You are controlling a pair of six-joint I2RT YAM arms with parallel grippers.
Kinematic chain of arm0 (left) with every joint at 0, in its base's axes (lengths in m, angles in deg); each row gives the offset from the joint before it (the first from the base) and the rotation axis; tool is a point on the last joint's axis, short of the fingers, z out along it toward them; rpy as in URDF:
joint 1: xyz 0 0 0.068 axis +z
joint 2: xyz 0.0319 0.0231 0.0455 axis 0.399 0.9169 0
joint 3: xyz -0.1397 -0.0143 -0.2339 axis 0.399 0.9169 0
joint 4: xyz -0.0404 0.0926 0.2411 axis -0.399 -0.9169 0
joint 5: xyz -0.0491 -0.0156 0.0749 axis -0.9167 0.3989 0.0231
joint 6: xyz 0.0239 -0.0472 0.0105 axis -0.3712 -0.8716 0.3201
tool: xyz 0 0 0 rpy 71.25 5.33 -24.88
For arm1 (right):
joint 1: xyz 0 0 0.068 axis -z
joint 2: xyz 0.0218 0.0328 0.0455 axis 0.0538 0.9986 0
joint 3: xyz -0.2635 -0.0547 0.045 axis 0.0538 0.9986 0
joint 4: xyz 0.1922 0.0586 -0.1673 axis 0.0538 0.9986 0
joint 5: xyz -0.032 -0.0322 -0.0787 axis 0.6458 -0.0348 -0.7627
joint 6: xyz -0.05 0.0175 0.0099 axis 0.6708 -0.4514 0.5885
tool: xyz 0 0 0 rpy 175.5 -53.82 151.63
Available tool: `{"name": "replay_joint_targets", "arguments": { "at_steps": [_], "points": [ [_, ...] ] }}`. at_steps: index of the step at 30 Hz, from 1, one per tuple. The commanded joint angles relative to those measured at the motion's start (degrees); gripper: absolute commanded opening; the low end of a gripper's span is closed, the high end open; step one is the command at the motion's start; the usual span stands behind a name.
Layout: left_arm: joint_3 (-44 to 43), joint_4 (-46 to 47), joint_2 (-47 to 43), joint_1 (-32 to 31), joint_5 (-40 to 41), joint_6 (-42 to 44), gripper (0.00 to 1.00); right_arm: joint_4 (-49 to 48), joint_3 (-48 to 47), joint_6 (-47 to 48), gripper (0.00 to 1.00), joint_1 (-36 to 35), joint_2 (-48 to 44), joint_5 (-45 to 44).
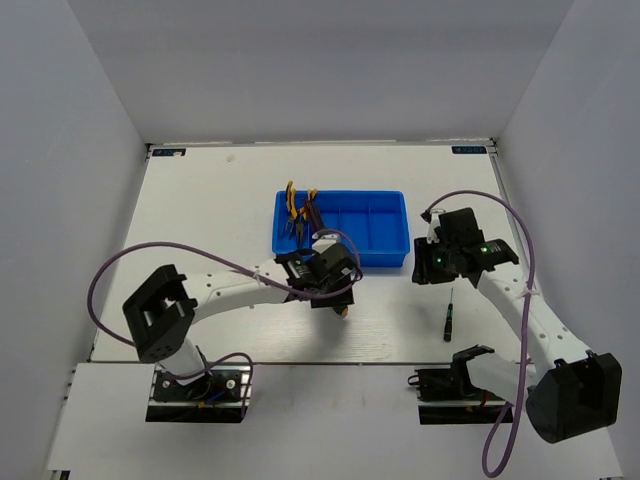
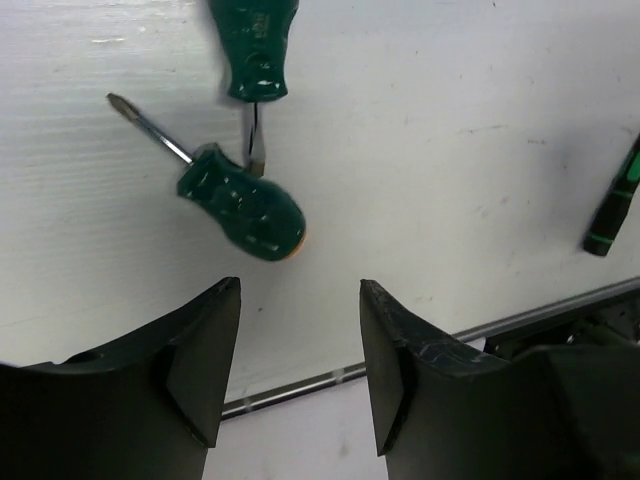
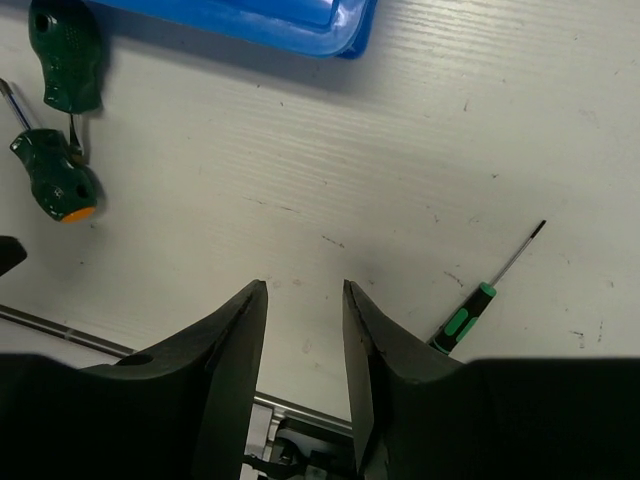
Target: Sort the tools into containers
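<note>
Two screwdrivers [image 2: 240, 205] lie just ahead-left of our left jaws, the nearer one slanting. Left jaws and right jaws both gape, empty.

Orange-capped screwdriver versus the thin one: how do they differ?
The orange-capped screwdriver has a fat green handle; the thin screwdriver has a slim black one with green bands. The orange-capped one lies right beside another green screwdriver; the thin one lies alone. Both rest on the table, outside the tray, ungripped.
</note>
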Motion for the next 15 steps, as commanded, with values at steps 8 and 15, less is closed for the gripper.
{"name": "replay_joint_targets", "arguments": {
  "at_steps": [8,15],
  "points": [
    [-7.16,-8.28,10.81,-2.62,2.45,-9.71,0.61,-2.94,2.41,-1.65,0.43,2.75,-4.47,4.71],
    [-8.74,-9.69,11.34,-3.15,6.49,-11.83,0.63,-4.35,3.90,-2.18,0.43,4.15,-5.71,6.65]
  ]
}}
